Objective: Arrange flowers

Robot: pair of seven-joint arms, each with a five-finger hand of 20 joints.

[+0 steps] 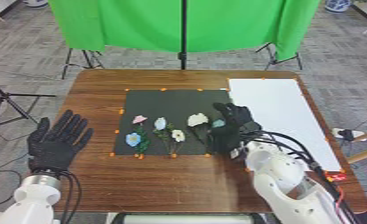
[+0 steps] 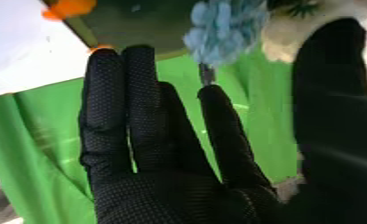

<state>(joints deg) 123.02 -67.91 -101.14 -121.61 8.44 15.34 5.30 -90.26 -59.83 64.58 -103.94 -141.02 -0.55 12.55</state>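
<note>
In the head view my right hand (image 1: 233,125) is over the right edge of the black mat (image 1: 162,100), beside a bluish flower (image 1: 218,123) that it partly hides. The right wrist view has my right hand (image 2: 162,185) with straight fingers and the thumb held apart, a blue flower (image 2: 222,30) just beyond the fingertips and a cream flower (image 2: 295,30) near the thumb. A white flower (image 1: 197,119), pink flower (image 1: 139,119), blue flower (image 1: 133,139) and pale flowers (image 1: 160,123) lie on the mat. My left hand (image 1: 53,147) is held open above the table's left.
A white sheet (image 1: 273,100) lies to the right of the mat on the brown table (image 1: 162,185). Orange tape pieces (image 1: 163,89) mark the mat's edges. Behind the table stands a green cloth (image 1: 135,25) on a black pole.
</note>
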